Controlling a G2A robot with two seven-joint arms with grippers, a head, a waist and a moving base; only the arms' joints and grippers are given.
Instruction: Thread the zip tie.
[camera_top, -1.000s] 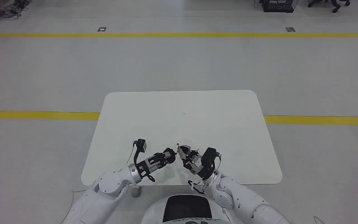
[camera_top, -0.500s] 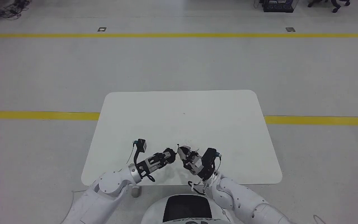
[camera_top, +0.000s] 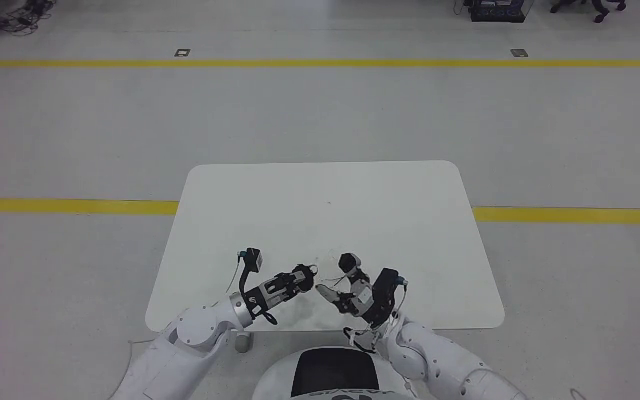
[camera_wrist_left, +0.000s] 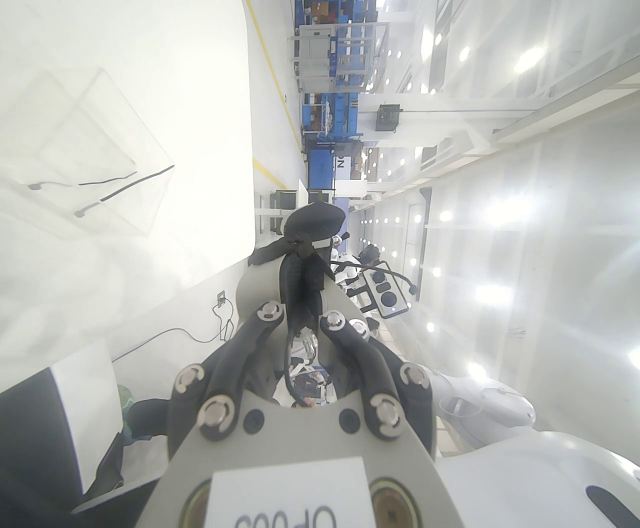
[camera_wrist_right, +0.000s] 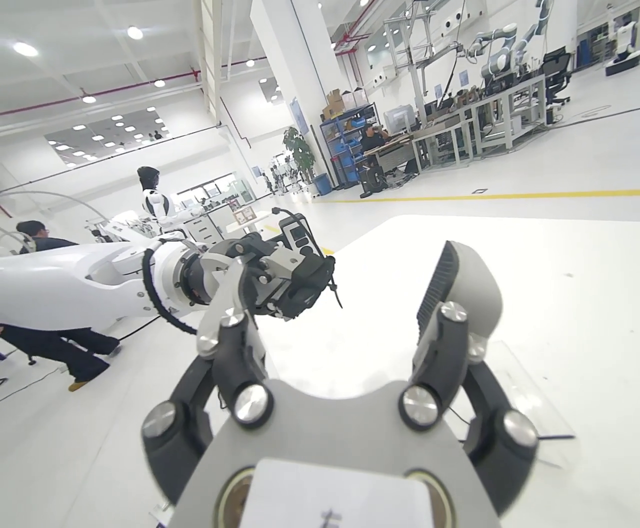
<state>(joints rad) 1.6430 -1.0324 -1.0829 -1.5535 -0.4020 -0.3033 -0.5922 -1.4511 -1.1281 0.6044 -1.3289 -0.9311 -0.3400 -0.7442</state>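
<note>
Your left gripper (camera_top: 303, 273), lower centre of top view, pinched shut on thin black plastic zip tie (camera_wrist_right: 336, 294); tie runs near vertical, free tip pointing down. Your right gripper (camera_top: 337, 278) spread wide, empty.

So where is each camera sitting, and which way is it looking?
Top view: above the arms, facing down at the white table; both arms show, left hand and right hand close together.
Left wrist view: on the left wrist, facing along the shut left hand, over the table into the hall.
Right wrist view: on the right wrist, facing past the open right hand at the left hand gripping the black zip tie.
Shared: top and right wrist views both show the left hand.
</note>
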